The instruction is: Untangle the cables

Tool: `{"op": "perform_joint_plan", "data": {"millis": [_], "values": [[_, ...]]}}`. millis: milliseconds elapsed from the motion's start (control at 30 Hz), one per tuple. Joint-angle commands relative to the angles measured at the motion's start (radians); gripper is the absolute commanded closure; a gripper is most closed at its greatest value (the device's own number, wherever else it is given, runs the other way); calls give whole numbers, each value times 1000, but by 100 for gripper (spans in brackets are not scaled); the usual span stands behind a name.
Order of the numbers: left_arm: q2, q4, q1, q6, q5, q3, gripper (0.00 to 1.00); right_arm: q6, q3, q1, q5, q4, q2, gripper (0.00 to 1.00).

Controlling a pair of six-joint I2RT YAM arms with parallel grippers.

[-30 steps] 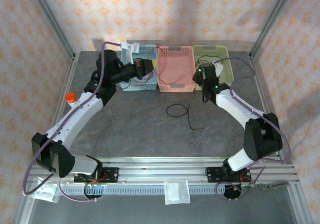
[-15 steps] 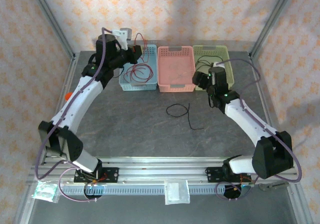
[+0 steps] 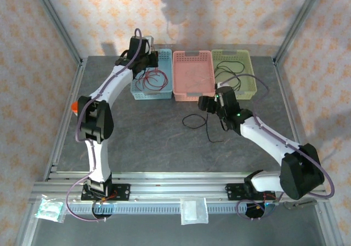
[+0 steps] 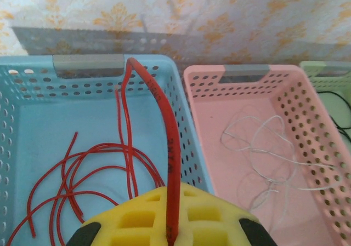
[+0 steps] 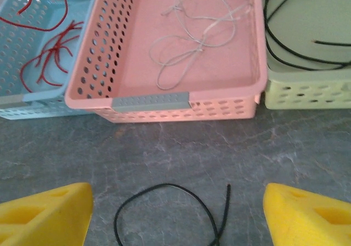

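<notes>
The cables lie apart. My left gripper (image 4: 173, 232) is shut on the red cable (image 4: 166, 131), which arches up and drops into coils in the blue basket (image 4: 186, 120). Seen from above, the left gripper (image 3: 145, 58) hangs over that basket's back edge. A pale whitish cable (image 5: 192, 38) rests in the pink basket (image 5: 151, 101). One black cable (image 5: 290, 54) sits in the green basket (image 5: 307, 90). Another black cable (image 5: 164, 210) loops on the table between the wide-apart fingers of my open right gripper (image 5: 175, 218), which hovers above it without touching.
The three baskets stand side by side at the table's back (image 3: 193, 95). An orange-capped object (image 3: 77, 107) sits at the left edge. Metal frame posts and patterned walls surround the grey table.
The left arm came down over the blue basket, still holding the red cable. The right gripper came back from the green basket toward the black cable on the table and opened wider.
</notes>
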Motion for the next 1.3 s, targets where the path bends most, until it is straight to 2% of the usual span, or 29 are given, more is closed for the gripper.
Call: {"op": "perform_joint_plan", "data": {"millis": [0, 33, 133, 200, 300, 433, 500, 600, 867, 1267], "values": [[60, -65, 57, -92, 12, 65, 100, 33, 3, 1, 56, -52, -21, 22], [73, -71, 72, -119, 13, 55, 95, 36, 9, 2, 54, -84, -11, 24], [50, -37, 83, -134, 0, -17, 63, 51, 28, 7, 55, -168, 16, 31], [18, -16, 84, -134, -4, -65, 49, 78, 38, 11, 70, -228, 43, 35], [-17, -13, 83, -132, -24, -109, 36, 139, 29, 24, 98, -256, 65, 40], [-82, 2, 83, -138, -40, -183, 29, 234, 21, 56, 152, -257, 119, 42], [-136, 16, 81, -139, -55, -234, 23, 272, 26, 79, 173, -250, 155, 42], [-234, 34, 78, -129, -69, -308, 18, 308, 34, 97, 188, -218, 206, 42], [-445, 87, 8, -72, -109, -486, 18, 309, 87, 98, 196, -165, 354, 47], [-546, 167, -58, -67, -119, -602, 18, 284, 132, 112, 149, -167, 476, 55]]}}
